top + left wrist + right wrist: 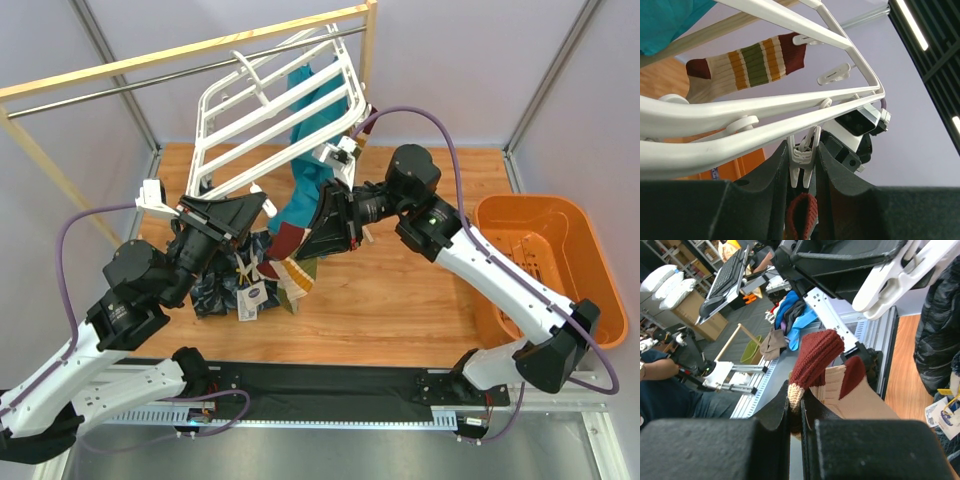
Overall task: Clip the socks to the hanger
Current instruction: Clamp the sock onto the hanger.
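Note:
The white hanger hangs tilted from the wooden rack's rail. My left gripper is at its lower edge, shut on one of its dangling white clips. My right gripper is shut on a cream and maroon sock. That sock's maroon cuff sits just below the clip. The rest of the sock droops toward the table. A striped sock with a maroon cuff and toe hangs clipped to the hanger's far bar.
A teal cloth hangs through the hanger. A dark navy patterned cloth with paper tags lies on the wooden table under the left arm. An orange basket stands at the right. The wooden rack runs along the back.

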`<state>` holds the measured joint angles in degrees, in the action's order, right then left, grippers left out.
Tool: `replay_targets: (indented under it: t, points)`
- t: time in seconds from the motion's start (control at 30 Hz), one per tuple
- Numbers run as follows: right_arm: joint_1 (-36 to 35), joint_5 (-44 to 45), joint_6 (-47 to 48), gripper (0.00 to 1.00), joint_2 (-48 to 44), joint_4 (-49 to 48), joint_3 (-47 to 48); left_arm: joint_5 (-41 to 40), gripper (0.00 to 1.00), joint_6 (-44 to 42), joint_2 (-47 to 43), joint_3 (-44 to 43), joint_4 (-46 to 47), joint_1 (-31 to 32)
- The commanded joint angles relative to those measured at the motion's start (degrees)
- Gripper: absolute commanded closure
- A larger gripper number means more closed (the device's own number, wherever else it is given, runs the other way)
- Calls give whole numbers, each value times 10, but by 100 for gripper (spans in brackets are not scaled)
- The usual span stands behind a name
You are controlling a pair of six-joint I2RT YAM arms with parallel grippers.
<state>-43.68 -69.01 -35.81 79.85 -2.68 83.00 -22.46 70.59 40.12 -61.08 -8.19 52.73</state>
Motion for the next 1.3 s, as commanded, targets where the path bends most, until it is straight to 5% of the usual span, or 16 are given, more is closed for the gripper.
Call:
replay_targets:
  t: [0.0,0.47,1.27]
  points:
    - [-8,50,6,100,-11,-21,6,35,100,5,1,-4,-23,4]
    - [-47,200,80,100,-139,-7,-124,40,100,6,7,3,-10,4]
    - [-53,203,40,100,-59,-37,-57,55,100,5,-5,10,3,4]
